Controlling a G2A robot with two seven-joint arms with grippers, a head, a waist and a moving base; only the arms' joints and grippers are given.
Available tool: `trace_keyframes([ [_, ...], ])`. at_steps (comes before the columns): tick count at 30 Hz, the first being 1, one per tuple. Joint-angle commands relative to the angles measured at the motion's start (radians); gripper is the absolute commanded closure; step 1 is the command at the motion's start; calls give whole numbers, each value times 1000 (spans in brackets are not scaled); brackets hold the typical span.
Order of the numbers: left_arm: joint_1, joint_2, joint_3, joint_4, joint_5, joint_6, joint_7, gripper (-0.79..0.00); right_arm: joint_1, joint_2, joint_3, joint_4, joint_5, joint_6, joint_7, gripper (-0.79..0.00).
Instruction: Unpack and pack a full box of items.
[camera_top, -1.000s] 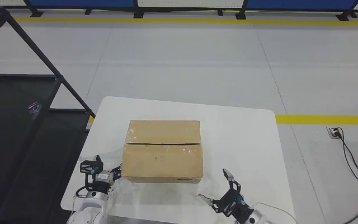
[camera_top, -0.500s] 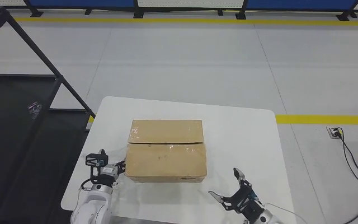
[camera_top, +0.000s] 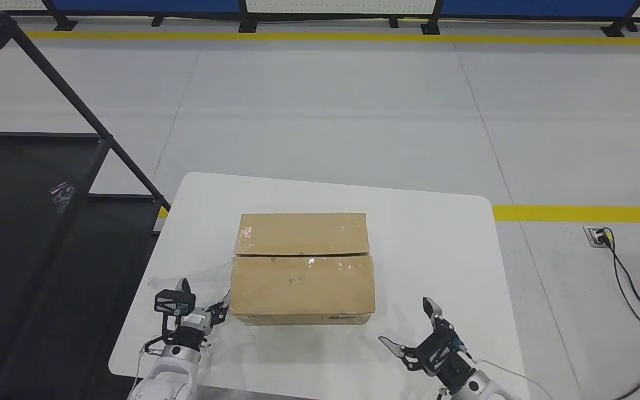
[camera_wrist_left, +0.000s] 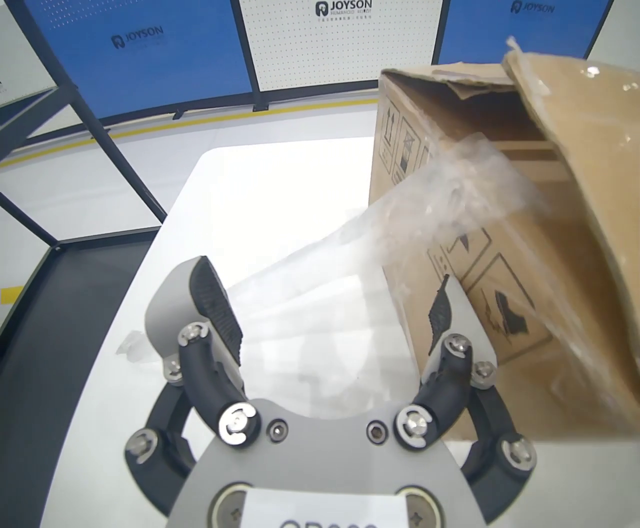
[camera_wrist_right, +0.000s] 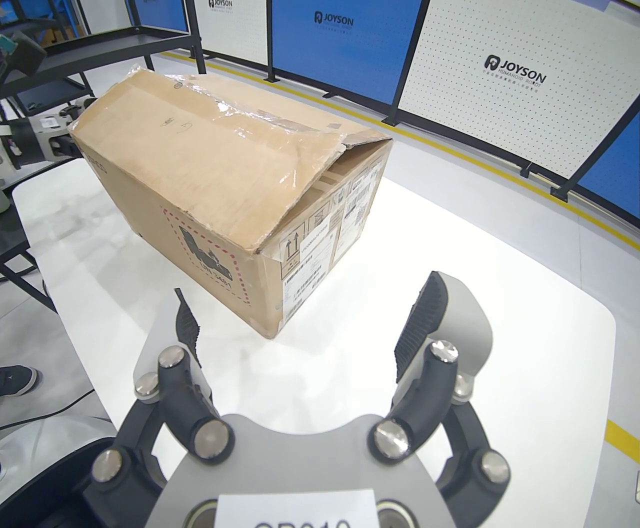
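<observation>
A brown cardboard box (camera_top: 303, 268) lies in the middle of the white table (camera_top: 440, 250), its top flaps down and the seam tape wrinkled. The flap at one end (camera_wrist_right: 320, 165) gapes a little. A loose strip of clear tape (camera_wrist_left: 400, 220) hangs from the box's other end and runs down between the fingers of my left gripper (camera_wrist_left: 330, 305). That gripper (camera_top: 218, 310) is open, right beside the box's near left corner. My right gripper (camera_top: 407, 323) is open and holds nothing, a short way off the box's near right corner (camera_wrist_right: 270, 320) by the table's front edge.
A black metal rack (camera_top: 60, 250) stands just left of the table. Bare tabletop (camera_wrist_right: 500, 310) lies to the right of and behind the box. The table's front edge runs close under both grippers.
The box has slid a little to the right. My left gripper followed its corner. My right gripper drew back to the right, away from the box.
</observation>
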Motion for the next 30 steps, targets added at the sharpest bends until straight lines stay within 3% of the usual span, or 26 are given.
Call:
trace_keyframes([
  [1,50,6,-28,-15,12,-48,48,-785,4,0,-2,4,-1,-1,1,-785],
  [7,158,23,-100,-46,45,-185,162,-785,21,0,-15,9,-8,-5,6,-785],
  [11,177,30,-112,-52,83,-238,183,-785,30,-1,-25,7,-11,-5,8,-785],
  [30,34,9,-12,16,45,-116,93,-785,-10,4,1,2,0,16,-16,-785],
])
